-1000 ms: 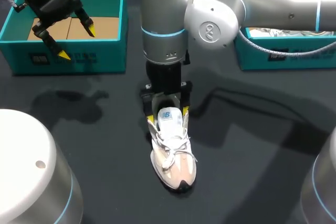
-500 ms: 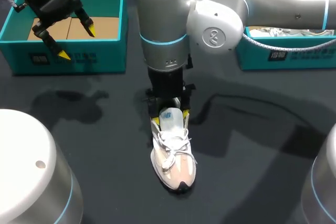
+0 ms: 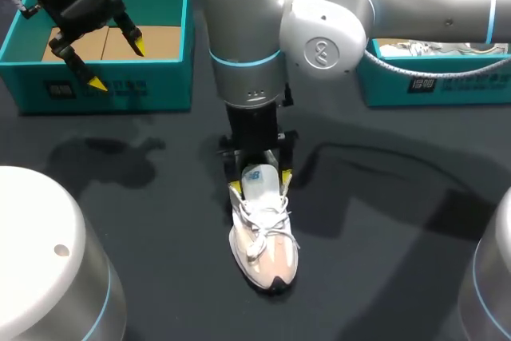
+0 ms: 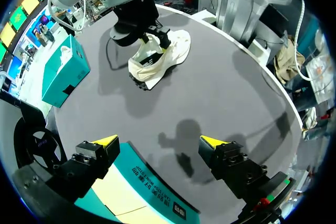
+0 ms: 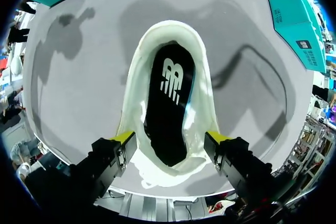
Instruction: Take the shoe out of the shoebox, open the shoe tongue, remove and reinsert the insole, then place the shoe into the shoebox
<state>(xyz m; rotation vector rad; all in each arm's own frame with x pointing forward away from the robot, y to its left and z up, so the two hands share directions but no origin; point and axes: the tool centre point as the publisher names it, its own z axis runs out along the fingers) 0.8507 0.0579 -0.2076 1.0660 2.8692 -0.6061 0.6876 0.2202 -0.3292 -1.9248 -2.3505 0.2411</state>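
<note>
table (image 3: pixel 160 221): dark grey, matte, shadows across it | second box (image 3: pixel 435 81): teal, open top, back right of table, white stuff inside, print on front wall

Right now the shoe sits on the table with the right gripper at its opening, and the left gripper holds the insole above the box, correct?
Not quite. The left gripper is open and empty above the shoebox, as the left wrist view shows. The insole lies inside the shoe. The rest holds: the shoe sits on the table with the right gripper at its opening.
</note>
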